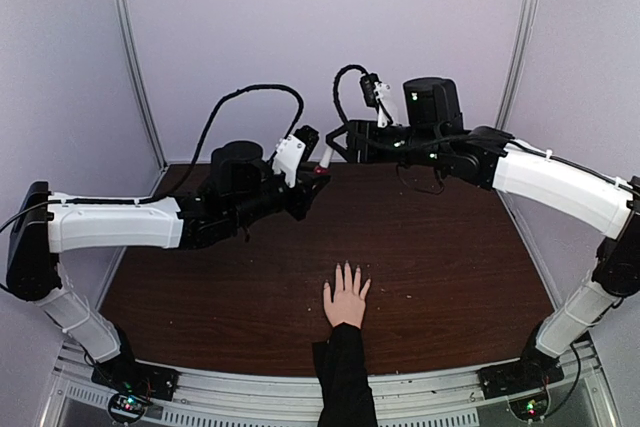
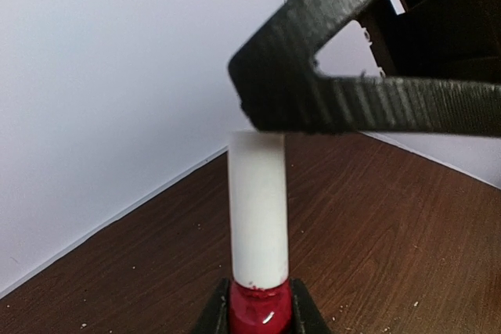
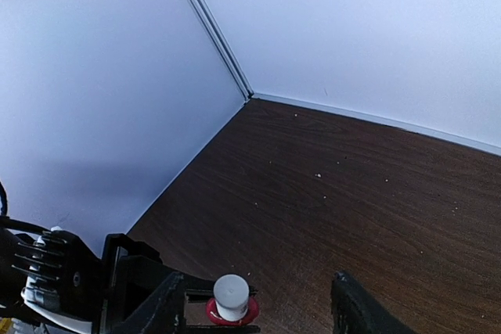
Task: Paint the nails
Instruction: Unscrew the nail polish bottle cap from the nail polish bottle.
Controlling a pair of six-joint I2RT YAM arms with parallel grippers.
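Left gripper (image 2: pixel 261 320) grips small red glass bottle (image 2: pixel 259 308), frame bottom; right gripper (image 3: pixel 258 314), spread wide, should centre on white cylindrical cap (image 2: pixel 258 209) before closing.

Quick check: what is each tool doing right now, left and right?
Left tool: closed, holding the red bottle by its base.
Right tool: open, holding nothing, poised at the bottle's white cap.

No writing, label, brand or number is legible in any view; the small glossy red bottle with a white cylindrical cap (image 2: pixel 259 312) shows none.
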